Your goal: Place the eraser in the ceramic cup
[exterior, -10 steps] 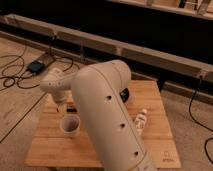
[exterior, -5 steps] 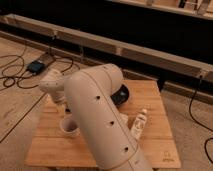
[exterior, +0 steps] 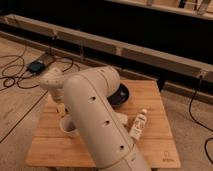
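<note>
The robot's broad white perforated arm segment (exterior: 102, 130) is filling the foreground, crossing the light wooden slatted table (exterior: 50, 150) and hiding much of its middle. Just left of it, the small round pale ceramic cup (exterior: 66, 126) is standing upright, its right side covered by the arm. The gripper (exterior: 60, 107) is hanging down at table level just behind the cup, near the table's left edge; whether it is clenched or released I cannot tell. The black and orange-brown eraser is partly showing just below the gripper, on the table behind the cup. The grasping step seems to be under way. Doing it well is calling for closing the fingers firmly on the eraser, then lifting it without nudging the cup. Farther right a pale elongated item (exterior: 138, 124) is lying, and behind it a dark round bowl (exterior: 121, 95) is sitting, both best avoided.
</note>
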`<state>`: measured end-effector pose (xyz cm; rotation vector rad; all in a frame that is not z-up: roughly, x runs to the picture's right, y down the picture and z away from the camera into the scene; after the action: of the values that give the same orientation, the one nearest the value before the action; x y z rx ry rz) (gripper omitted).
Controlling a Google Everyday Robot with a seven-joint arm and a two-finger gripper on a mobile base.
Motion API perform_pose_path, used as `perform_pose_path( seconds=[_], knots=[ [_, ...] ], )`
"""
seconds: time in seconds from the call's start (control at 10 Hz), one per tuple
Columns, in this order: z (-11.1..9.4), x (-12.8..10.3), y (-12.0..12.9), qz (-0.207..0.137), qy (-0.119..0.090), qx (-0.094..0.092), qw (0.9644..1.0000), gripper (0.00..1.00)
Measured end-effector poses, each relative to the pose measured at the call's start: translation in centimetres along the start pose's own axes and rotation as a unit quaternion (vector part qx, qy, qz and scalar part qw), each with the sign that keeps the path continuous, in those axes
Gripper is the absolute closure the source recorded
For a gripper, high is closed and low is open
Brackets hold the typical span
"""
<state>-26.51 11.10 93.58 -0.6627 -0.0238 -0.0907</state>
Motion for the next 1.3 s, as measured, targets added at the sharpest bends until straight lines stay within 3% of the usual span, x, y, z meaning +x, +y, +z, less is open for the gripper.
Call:
perform_pose_path(
  seconds=[0.3,0.4,0.9,1.3],
  knots=[
    [-0.7,0.6,-0.3,-0.006,0.000,-0.007,1.0000,0.97],
    [-0.9,1.3,-0.2,-0.005,0.004,-0.011,0.9999,1.00],
    [-5.7,4.1,-0.6,0.023,-0.011,-0.009,0.9996,1.00],
    [-12.2,5.1,0.9,0.043,-0.067,-0.011,0.9967,1.00]
  ],
)
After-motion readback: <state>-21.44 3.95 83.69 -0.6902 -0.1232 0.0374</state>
